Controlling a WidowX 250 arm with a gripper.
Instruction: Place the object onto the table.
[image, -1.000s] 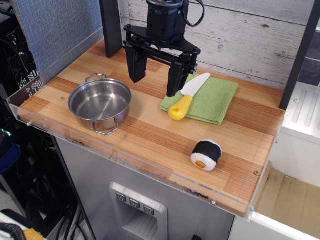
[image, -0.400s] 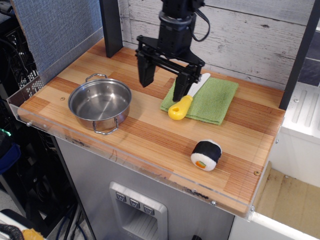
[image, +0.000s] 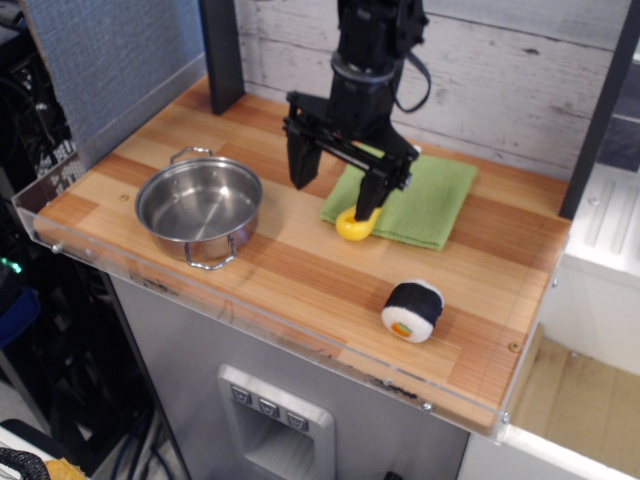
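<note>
The toy knife lies on the green cloth (image: 425, 200). Only the end of its yellow handle (image: 350, 226) shows at the cloth's front left corner, overhanging the striped wooden table (image: 290, 270). Its white blade is hidden behind my gripper. My black gripper (image: 335, 188) hangs open and empty over the cloth's left part. One finger (image: 302, 165) is left of the cloth and the other finger (image: 370, 195) is just above the handle.
A steel pot (image: 199, 205) with two handles stands at the left. A black-and-white sushi roll toy (image: 411, 310) lies at the front right. A black post (image: 222, 50) stands at the back left, and a clear acrylic edge (image: 250, 322) runs along the front.
My gripper has moved right and down, from the cloth's back left edge to over the cloth and knife, and now covers the blade. Nothing else has moved.
</note>
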